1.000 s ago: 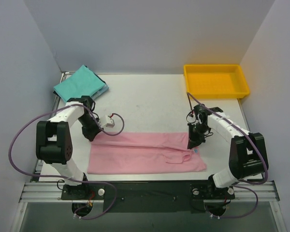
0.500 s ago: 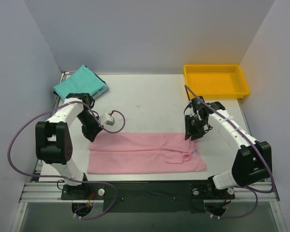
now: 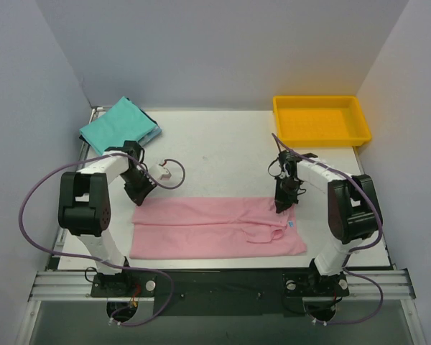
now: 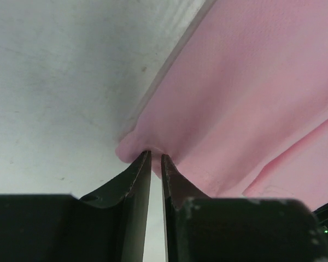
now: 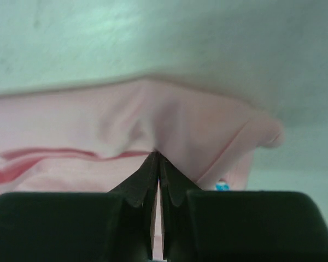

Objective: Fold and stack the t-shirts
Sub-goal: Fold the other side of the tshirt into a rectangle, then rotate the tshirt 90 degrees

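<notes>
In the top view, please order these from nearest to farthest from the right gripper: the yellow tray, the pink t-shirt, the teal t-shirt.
1. pink t-shirt: its far right corner is at the right gripper itself.
2. yellow tray: far right corner of the table.
3. teal t-shirt: far left corner.

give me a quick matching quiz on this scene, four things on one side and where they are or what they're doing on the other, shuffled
Things:
1. pink t-shirt
2. teal t-shirt
3. yellow tray
4. right gripper

Place or state:
a. back right corner
b. back left corner, folded
c. spread out flat at the front
d. shut, pinching a far edge of pink cloth

Pairs: 1-c, 2-b, 3-a, 4-d
</notes>
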`<state>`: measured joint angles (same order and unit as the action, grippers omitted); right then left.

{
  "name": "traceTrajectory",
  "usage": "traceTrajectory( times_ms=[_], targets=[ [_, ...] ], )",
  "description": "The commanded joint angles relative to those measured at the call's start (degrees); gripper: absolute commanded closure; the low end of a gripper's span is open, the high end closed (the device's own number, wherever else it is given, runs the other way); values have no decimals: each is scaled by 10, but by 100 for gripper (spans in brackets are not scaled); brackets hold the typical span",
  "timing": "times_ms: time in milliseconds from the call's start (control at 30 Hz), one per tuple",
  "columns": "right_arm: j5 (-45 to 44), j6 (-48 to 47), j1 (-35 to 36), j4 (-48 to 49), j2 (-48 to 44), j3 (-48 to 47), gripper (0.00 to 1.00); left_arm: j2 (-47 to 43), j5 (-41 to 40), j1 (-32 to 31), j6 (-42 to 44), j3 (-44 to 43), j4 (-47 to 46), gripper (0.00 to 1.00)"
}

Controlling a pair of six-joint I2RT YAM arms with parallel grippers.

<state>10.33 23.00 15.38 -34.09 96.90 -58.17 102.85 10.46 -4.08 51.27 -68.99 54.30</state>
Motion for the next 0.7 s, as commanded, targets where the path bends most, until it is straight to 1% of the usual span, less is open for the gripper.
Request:
traceTrajectory(
  times_ms=[0,100,167,233,267,300,333,433,467,533,567,667],
  targets=[
    [-10,20,-46,44,45,-4,100,3,-34,1,-2,50,-43,76],
    [-8,1,-66,42,89,-34,100,-5,-33,3,-2,84,-45,76],
    [-7,-24,-66,30,117,-88,100,-21,-15,4,-3,95,-32,76],
    [-2,-38,-66,-12,160,-164,100,-48,13,6,-4,95,-8,75],
    [-2,-45,-66,-26,193,-225,100,-66,34,6,-2,91,4,74],
    [1,-50,-65,-53,212,-250,100,-77,46,6,0,83,29,73],
    [2,-52,-65,-61,236,-300,100,-93,66,7,8,77,59,72],
    [16,-66,-65,-91,282,-390,100,-114,106,8,31,40,133,69],
    [23,-73,-63,-110,297,-436,100,-117,128,8,45,30,169,69],
    [24,-88,-58,-120,291,-476,100,-121,146,8,47,4,188,67],
    [14,-96,-56,-120,282,-481,100,-121,146,8,39,-7,182,67],
    [-5,-95,-59,-115,214,-462,100,-105,125,8,-11,-16,106,67]
  ],
)
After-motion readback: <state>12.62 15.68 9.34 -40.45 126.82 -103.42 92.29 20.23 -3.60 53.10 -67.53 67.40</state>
